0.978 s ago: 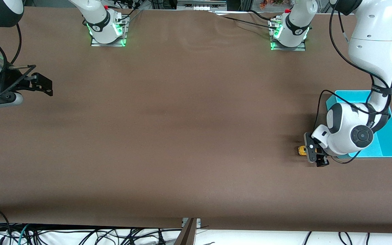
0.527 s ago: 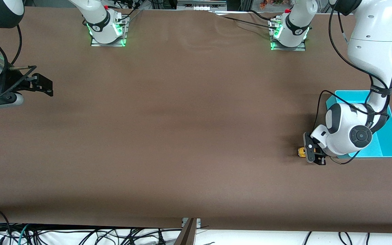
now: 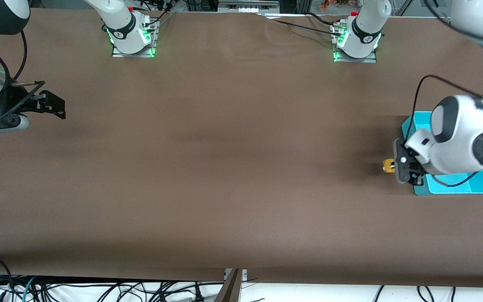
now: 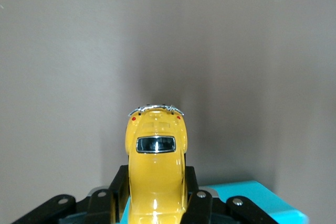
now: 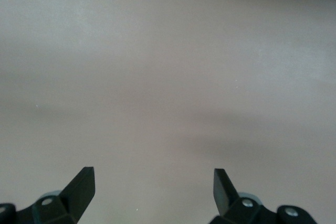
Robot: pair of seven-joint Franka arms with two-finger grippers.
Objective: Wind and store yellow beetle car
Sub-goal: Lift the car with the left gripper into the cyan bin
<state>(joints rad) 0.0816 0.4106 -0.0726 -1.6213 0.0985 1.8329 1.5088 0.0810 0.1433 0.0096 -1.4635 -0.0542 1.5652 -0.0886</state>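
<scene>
The table (image 3: pixel 224 167) is covered by a brown cloth, and a bundle of cables (image 3: pixel 57 289) is seen below its edge nearest the front camera.

Toward the left arm's end, a teal tray (image 3: pixel 482 186) lies on the cloth, partly hidden by the left arm's wrist. The left gripper (image 3: pixel 397 167) is held in the air over the cloth just beside the tray's edge that faces the middle of the table. Its fingers (image 4: pixel 202 205) are clamped on the car (image 3: pixel 388 166), a glossy yellow toy with a rounded body. In the left wrist view the car (image 4: pixel 156 166) is seen gripped by its sides between the two black fingers, with its dark window and chrome bumper pointing away from the gripper, and a corner of the tray (image 4: pixel 257 198) is seen below it. The car is lifted clear of the cloth, over the strip of cloth just beside the tray.

At the right arm's end, the right gripper (image 3: pixel 55 105) is kept waiting above the cloth, well apart from the car. Its fingers (image 5: pixel 79 187) are spread wide with nothing between them, only bare cloth being seen below.

Farthest from the front camera, the two arm bases (image 3: pixel 132 35) are bolted along the table's edge, each lit green.
</scene>
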